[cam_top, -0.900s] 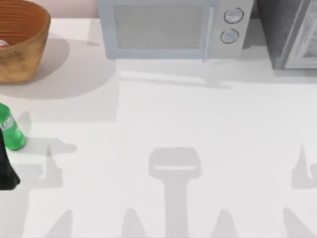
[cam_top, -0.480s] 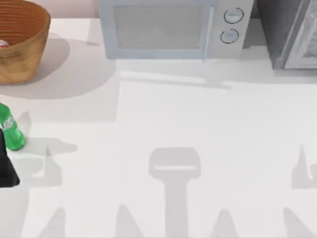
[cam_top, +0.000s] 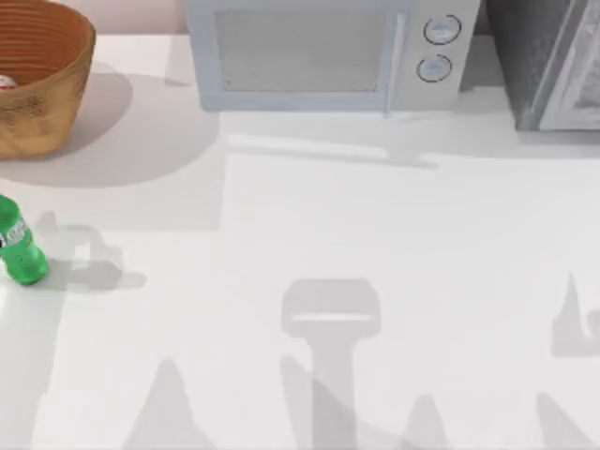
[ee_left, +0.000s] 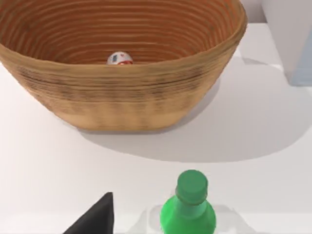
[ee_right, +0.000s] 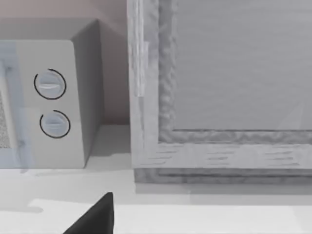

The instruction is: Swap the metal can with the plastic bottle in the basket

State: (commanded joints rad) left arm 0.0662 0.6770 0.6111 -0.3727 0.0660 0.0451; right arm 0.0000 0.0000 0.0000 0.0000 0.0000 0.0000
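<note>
Nearest the left wrist camera, the small bright green plastic bottle (ee_left: pixel 188 208) is standing upright on the white table (cam_top: pixel 309 234), beside one dark fingertip (ee_left: pixel 95 218) of the left gripper, whose spread I cannot tell. Beyond it, the small white red-marked metal can (ee_left: pixel 119 58) is lying inside the large round orange-brown wicker basket (ee_left: pixel 146 97). The can is probably light, stiff and slippery, so gripping across its round body looks safest.

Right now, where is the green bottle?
The plastic bottle stands upright on the table at the top view's far left edge, in front of the basket, apart from it.

White table (cam_top: pixel 375 234), microwave (cam_top: pixel 323 56) behind
</note>
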